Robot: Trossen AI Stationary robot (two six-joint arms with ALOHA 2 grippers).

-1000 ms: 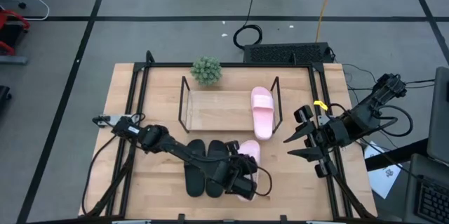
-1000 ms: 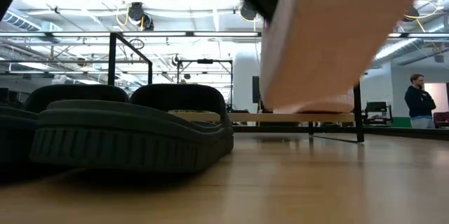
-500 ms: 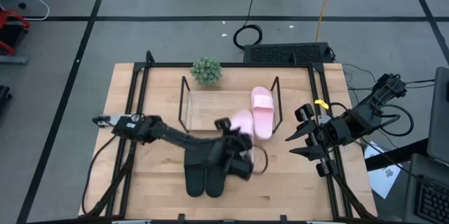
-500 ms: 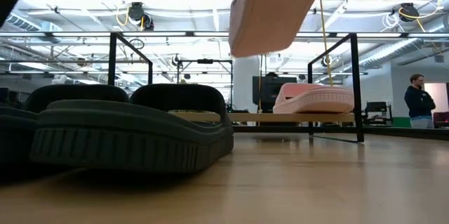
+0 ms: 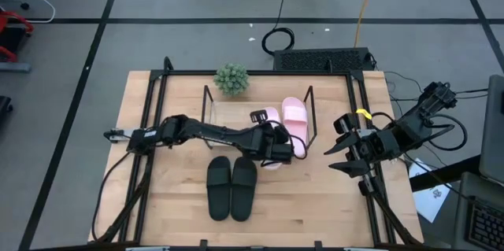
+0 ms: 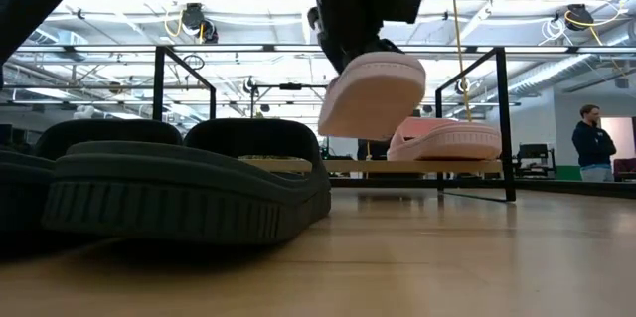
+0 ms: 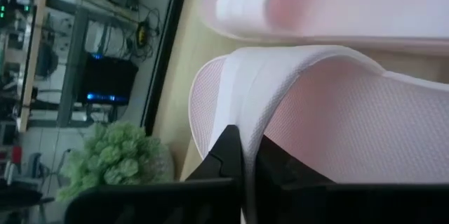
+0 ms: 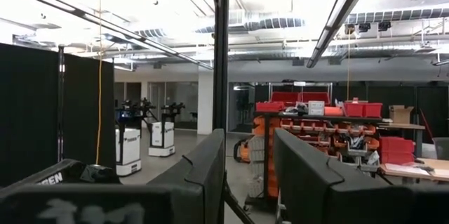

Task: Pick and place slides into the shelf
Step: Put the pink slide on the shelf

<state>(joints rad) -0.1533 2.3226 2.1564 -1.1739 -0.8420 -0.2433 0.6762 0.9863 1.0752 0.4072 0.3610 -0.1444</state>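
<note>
The left gripper point(image 5: 272, 147), jaws clamped on the strap of a pale pink foam slide point(image 6: 373, 93), holds it above the desk point(image 5: 331, 196) at the front of the black-rod, wooden-based shelf point(image 5: 228, 125). Best lower it level beside the pink slide point(image 5: 294, 117) already inside. The matte black pair point(image 5: 231, 187) waits outside. The right gripper point(image 5: 340, 155) idles, jaws parted, empty.

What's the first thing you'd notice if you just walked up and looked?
A pale pink slide hanging in the air, pinched by the left gripper right at the front of the shelf, beside its twin pink slide already on the shelf's right end. In front, the two black slides lie side by side on the table, while the right gripper waits open at the right.
</note>
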